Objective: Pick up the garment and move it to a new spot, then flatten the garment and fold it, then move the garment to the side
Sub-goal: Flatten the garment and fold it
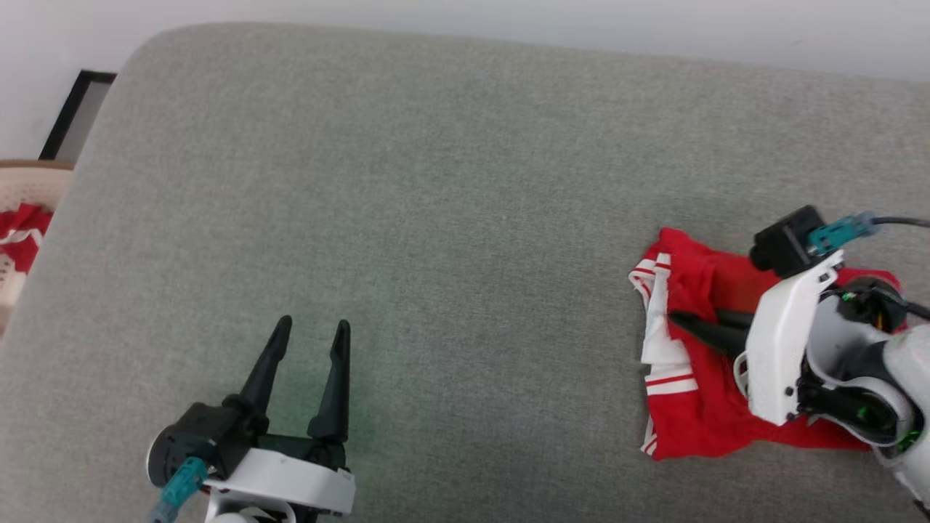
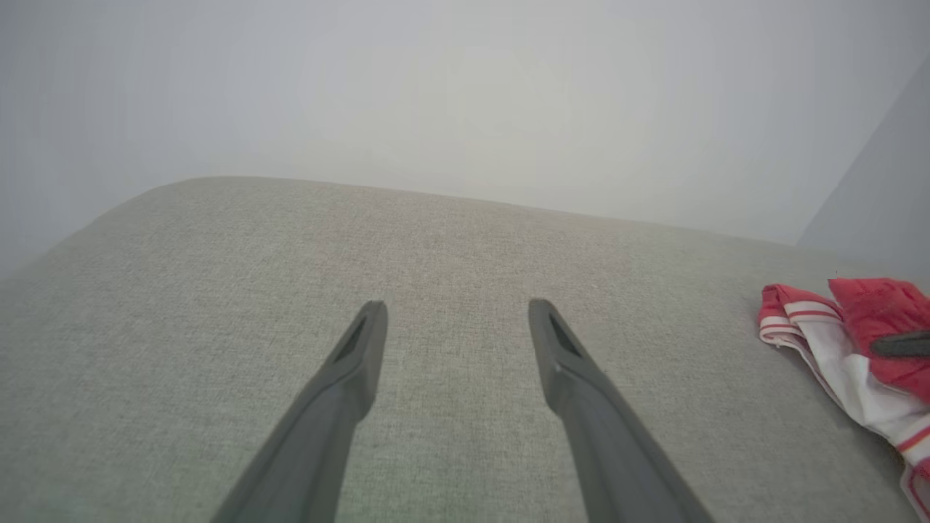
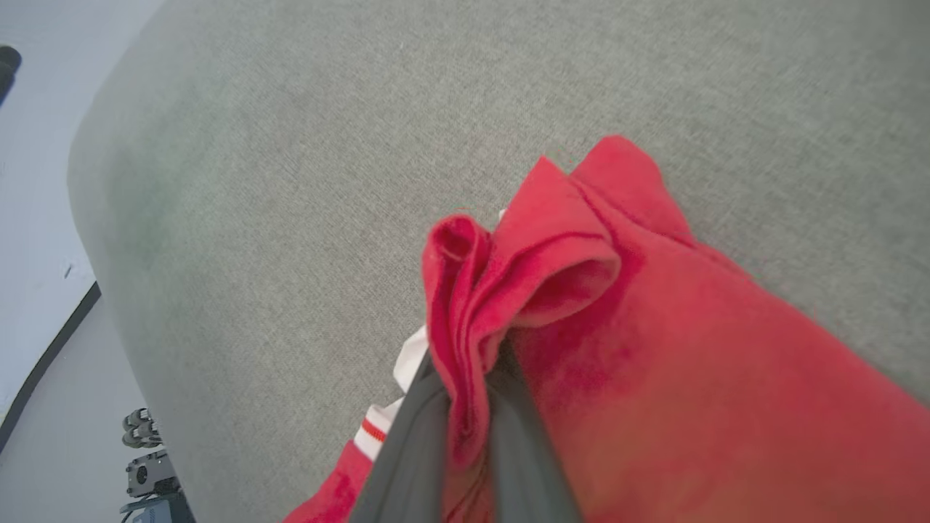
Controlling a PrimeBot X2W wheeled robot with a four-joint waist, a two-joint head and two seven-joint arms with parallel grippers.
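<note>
Gripping a bunched red fold of the garment (image 3: 654, 363) with the right gripper (image 3: 471, 385), jaws pinched almost together on the cloth. Showed that grip plainly from the right wrist alone: fold squeezed up between the two dark fingers (image 3: 407, 450) and doubled over above them, a sliver of white sleeve (image 3: 408, 363) with red-striped trim peeping out at their left. Gave, in that same view, a patch of grey floor (image 3: 65, 436) past the cushion's rounded edge, with some dark equipment (image 3: 149, 472) standing on it.

Placed the garment, from the head, as a crumpled heap on the right side of the grey cushion (image 1: 436, 218), toward the near edge, white sleeve cloth along its left side. Caught at the far left of the head view a beige basket (image 1: 22, 185) off the cushion, with red-and-white cloth (image 1: 22, 236) inside it.

Held the left gripper (image 1: 313, 323) wide open at the near left, fingers spread over the grey cushion, well apart from the garment and not touching the fabric. Looked from the left wrist past both spread fingers to a pale wall (image 2: 465, 87) behind the cushion's far edge. Showed the garment at the right edge of that view, with one dark finger of the other gripper lying across the red.
</note>
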